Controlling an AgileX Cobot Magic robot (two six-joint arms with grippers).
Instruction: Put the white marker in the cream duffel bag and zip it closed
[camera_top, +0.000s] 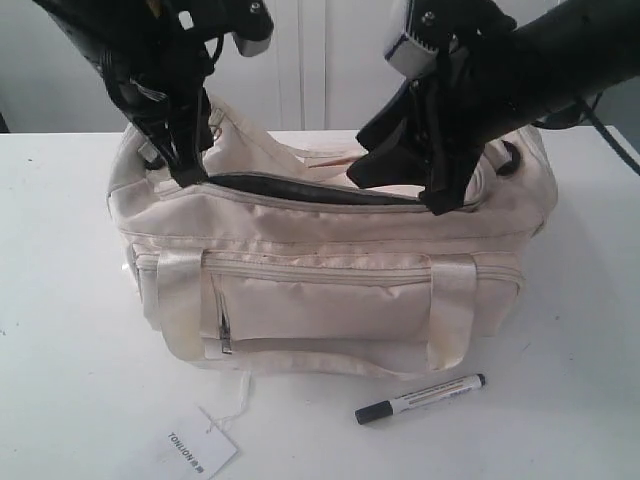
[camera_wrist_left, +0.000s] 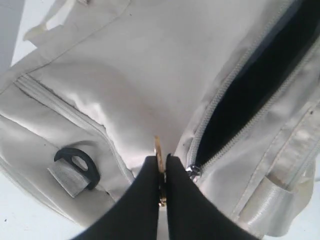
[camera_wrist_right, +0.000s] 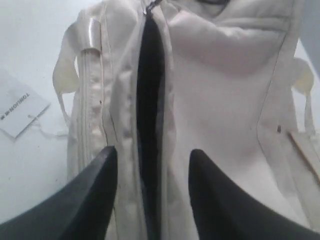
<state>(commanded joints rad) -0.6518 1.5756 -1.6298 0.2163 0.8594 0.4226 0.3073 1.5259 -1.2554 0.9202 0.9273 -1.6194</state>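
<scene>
Outside, the white marker (camera_top: 420, 398) lies near the cream duffel bag (camera_top: 330, 290), well apart from left pincer (camera_top: 188, 172) and right pincer (camera_top: 405, 190), likely light, stiff, slick, best pinched mid-barrel; left wrist: left pincer pinches the gold ring pull (camera_wrist_left: 158, 150); right wrist: right pincer spread astride the open zip (camera_wrist_right: 150, 90).

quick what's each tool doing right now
left tool: closed on the gold ring pull of the cream duffel bag
right tool: open, holding nothing
</scene>
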